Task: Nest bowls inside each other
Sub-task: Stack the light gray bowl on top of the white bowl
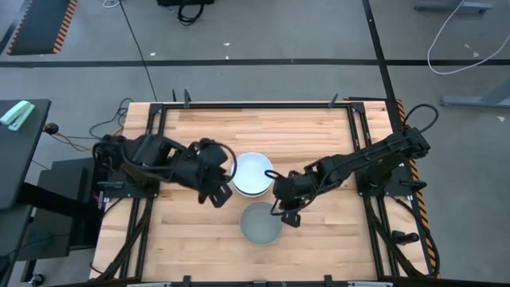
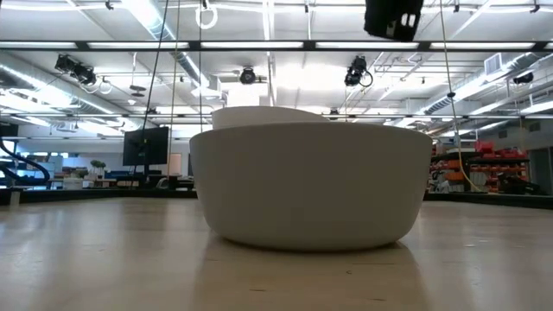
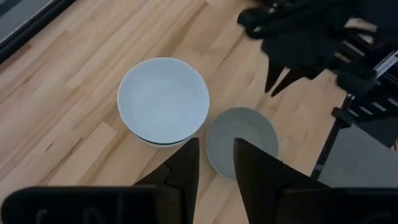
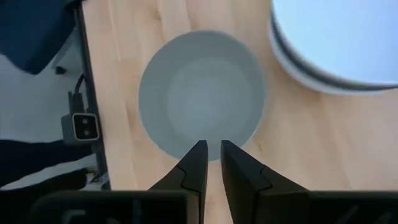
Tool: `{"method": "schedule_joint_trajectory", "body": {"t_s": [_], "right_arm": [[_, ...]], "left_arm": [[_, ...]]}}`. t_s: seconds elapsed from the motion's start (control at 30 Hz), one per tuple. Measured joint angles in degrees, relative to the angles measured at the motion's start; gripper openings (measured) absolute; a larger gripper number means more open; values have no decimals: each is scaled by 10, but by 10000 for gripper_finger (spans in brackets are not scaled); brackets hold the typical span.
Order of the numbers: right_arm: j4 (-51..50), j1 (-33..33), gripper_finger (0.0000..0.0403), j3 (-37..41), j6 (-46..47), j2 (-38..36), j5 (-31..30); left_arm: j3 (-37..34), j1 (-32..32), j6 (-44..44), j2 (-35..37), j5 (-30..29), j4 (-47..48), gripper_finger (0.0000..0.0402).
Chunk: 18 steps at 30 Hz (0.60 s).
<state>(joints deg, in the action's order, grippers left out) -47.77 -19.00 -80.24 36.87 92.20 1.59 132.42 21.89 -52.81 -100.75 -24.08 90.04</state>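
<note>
A mid grey bowl [image 1: 261, 224] [image 4: 202, 93] stands upright on its base near the table's near edge; it fills the low view [image 2: 311, 186]. Just beyond it is a stack of nested bowls [image 1: 253, 174] [image 3: 163, 99], white on top, with a dark rim showing underneath. My right gripper [image 1: 287, 209] [image 4: 214, 155] hovers over the grey bowl's right far rim, open by a narrow gap. The low view shows no fingers at that rim. My left gripper [image 1: 219, 187] [image 3: 216, 155] hangs open to the left of the stack, above the table.
Bare wooden table [image 1: 191, 239] lies left and right of the bowls. Black frame rails [image 1: 370, 231] run along both table sides. The two grippers are close together, with the stack between them. A dark arm part [image 2: 393, 17] hangs high above the grey bowl.
</note>
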Motion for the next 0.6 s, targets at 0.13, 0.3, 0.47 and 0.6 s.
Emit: {"method": "schedule_joint_trajectory", "body": {"t_s": [0.13, 0.3, 0.47, 0.6], "right_arm": [[48, 3, 58, 49, 7, 0, 26], [57, 15, 71, 95, 22, 0, 32], [105, 29, 84, 141, 42, 0, 48], [155, 38, 91, 164, 54, 0, 53]], "left_arm": [[0, 31, -16, 0, -37, 0, 107], [0, 61, -28, 0, -75, 0, 105], [0, 81, -56, -1, -101, 0, 107], [0, 98, -69, -1, -116, 0, 107]]}}
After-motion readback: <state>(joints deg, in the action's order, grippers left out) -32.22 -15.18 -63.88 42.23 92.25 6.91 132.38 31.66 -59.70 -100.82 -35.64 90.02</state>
